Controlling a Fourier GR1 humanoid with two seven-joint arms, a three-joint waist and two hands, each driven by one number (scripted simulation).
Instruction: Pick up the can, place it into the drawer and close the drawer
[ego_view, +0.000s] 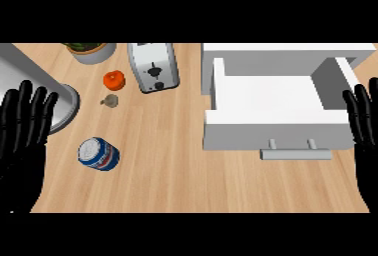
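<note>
Can (98, 154) lies lower left on the table (170, 175); it looks rigid, light and smooth, likely best gripped around its sides. Largest, the open white drawer (269, 100) fills the upper right, with bare wood between. A toaster (153, 67) stands top centre. Left robot hand (26, 125) and right robot hand (363, 112) rest open, fingers straight, at the frame's edges

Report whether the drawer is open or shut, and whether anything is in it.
Open and empty. The drawer is pulled out toward the robot, its bare white floor visible between the walls. The can stands on the counter.
</note>
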